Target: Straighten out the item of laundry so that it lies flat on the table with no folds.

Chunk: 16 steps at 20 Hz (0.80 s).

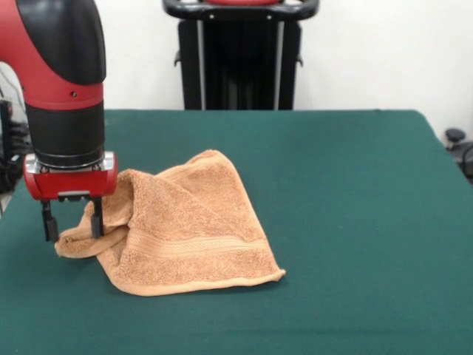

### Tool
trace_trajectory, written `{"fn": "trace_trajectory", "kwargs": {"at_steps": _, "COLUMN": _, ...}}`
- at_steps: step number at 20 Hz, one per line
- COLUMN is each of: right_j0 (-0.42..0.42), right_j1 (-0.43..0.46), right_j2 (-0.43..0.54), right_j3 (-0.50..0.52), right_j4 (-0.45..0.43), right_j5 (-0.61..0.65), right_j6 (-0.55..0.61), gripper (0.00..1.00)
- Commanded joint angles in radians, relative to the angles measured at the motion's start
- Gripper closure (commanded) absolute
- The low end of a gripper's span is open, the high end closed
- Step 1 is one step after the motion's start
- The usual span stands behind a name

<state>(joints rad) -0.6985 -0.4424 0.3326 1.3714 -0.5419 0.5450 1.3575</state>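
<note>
The item of laundry (194, 222), an orange-tan terry towel, lies crumpled left of the middle of the green table (355, 222). A woven band stripe runs near its front edge. Its left part is folded and bunched, rising in a hump beside the gripper, with a rolled edge sticking out to the left. My gripper (72, 235) hangs over that left end with its two black fingers (49, 222) spread apart and open. The rolled edge sits between and just under the tips. I cannot tell whether the fingers touch the cloth.
The red and black arm (63, 89) fills the upper left of the picture. A black stand (240, 55) rises behind the table's far edge. Dark gear (458, 148) shows past the right edge.
</note>
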Motion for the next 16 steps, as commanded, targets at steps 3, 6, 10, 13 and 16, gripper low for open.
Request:
{"fn": "trace_trajectory", "kwargs": {"at_steps": 3, "right_j0": 0.049, "right_j1": 0.013, "right_j2": 0.039, "right_j3": 0.045, "right_j4": 0.020, "right_j5": 0.081, "right_j6": 0.011, "gripper": 0.00}}
{"fn": "trace_trajectory", "kwargs": {"at_steps": 6, "right_j0": 0.053, "right_j1": -0.021, "right_j2": 0.046, "right_j3": 0.055, "right_j4": 0.036, "right_j5": 0.120, "right_j6": 0.000, "gripper": 0.00}}
{"fn": "trace_trajectory", "kwargs": {"at_steps": 10, "right_j0": 0.070, "right_j1": -0.066, "right_j2": 0.044, "right_j3": 0.057, "right_j4": 0.053, "right_j5": 0.178, "right_j6": -0.010, "gripper": 0.00}}
{"fn": "trace_trajectory", "kwargs": {"at_steps": 13, "right_j0": 0.083, "right_j1": -0.101, "right_j2": 0.039, "right_j3": 0.056, "right_j4": 0.060, "right_j5": 0.222, "right_j6": -0.017, "gripper": 0.00}}
{"fn": "trace_trajectory", "kwargs": {"at_steps": 16, "right_j0": 0.083, "right_j1": -0.098, "right_j2": 0.042, "right_j3": 0.049, "right_j4": 0.061, "right_j5": 0.227, "right_j6": -0.019, "gripper": 0.00}}
